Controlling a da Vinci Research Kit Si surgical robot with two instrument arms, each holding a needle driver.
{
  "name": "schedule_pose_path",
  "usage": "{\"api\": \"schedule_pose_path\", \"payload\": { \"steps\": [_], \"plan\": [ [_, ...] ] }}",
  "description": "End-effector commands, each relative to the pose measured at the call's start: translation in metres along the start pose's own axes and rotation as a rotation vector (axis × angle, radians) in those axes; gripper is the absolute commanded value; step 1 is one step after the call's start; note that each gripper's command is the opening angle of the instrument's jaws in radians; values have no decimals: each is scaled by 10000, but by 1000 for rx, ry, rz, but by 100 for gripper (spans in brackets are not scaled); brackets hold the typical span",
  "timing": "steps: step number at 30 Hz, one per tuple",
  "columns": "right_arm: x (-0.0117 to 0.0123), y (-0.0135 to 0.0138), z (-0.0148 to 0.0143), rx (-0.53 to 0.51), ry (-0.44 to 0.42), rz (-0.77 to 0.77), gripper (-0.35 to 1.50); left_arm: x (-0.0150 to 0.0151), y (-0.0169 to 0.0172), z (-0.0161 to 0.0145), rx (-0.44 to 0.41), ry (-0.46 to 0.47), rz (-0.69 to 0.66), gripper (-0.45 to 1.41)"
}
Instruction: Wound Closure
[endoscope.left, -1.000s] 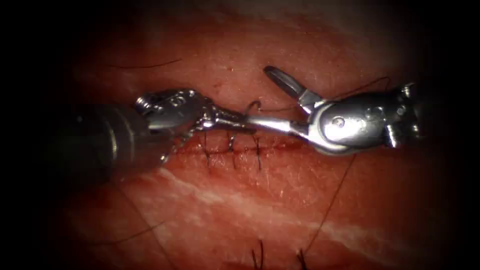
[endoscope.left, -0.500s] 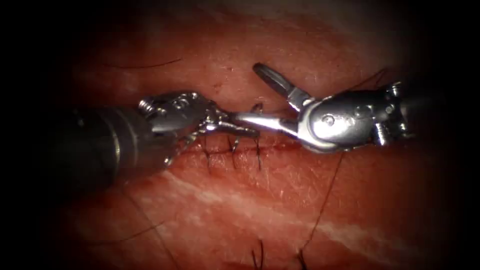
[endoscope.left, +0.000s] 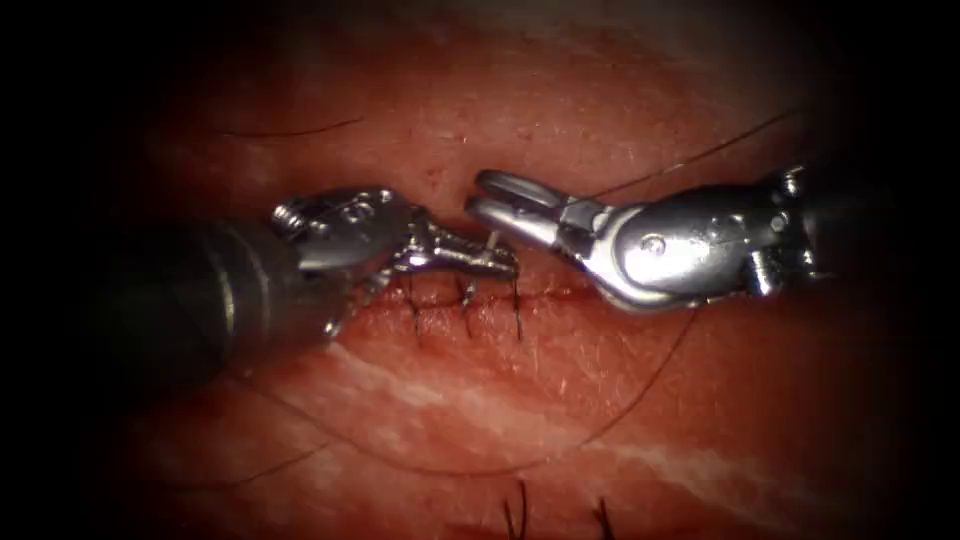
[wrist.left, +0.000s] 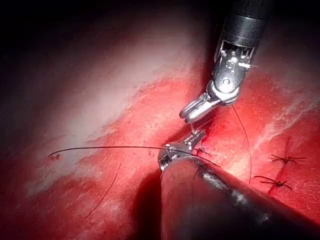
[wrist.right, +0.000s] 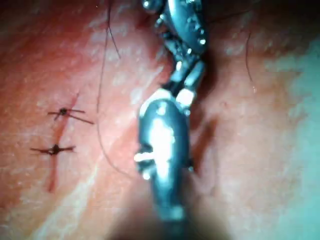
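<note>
So the red, flat slab of pork tissue has the dark slit of a cut running left to right across it. Three dark thread stitches cross its left stretch. The steel left needle driver lies right over them, clamped on the thin curved steel needle (only a short bit sticks up). The steel right needle driver sits just far of that, tip beside the needle. The thin dark thread loops across the near side.
</note>
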Motion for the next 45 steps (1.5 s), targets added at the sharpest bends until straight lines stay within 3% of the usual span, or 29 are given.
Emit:
{"api": "schedule_pose_path", "payload": {
  "steps": [1,2,3,4,6,8,14,20,25,33,38,45],
  "plan": [
    [-7,-10,0,5,-2,1,-35,-4,-3,8,13,5,-5,12],
    [-7,-9,-3,7,-1,-11,-35,-2,-3,9,16,7,-7,39],
    [-7,-8,-6,11,-3,-16,-35,-1,-2,10,17,7,-8,78],
    [-7,-7,-9,18,-6,-22,-35,0,-2,10,26,11,-9,96],
    [-7,-5,-19,34,-8,-38,-35,0,-3,12,43,13,8,113],
    [-7,-1,-31,42,-10,-43,-35,-1,-3,13,53,13,32,118],
    [-9,12,-74,59,-18,-53,-35,-15,-1,21,101,-54,143,116],
    [-17,22,-92,70,-19,-108,-35,-47,2,45,163,-106,246,95],
    [-19,24,-90,95,-7,-124,-35,-73,12,74,191,-115,296,79],
    [-18,28,-84,98,8,-162,-35,-86,33,94,172,-142,332,59],
    [-36,37,-68,94,27,-232,-35,-103,33,102,162,-165,345,54],
    [-50,30,-49,108,63,-321,-35,-111,25,105,157,-179,353,53]
  ]
}}
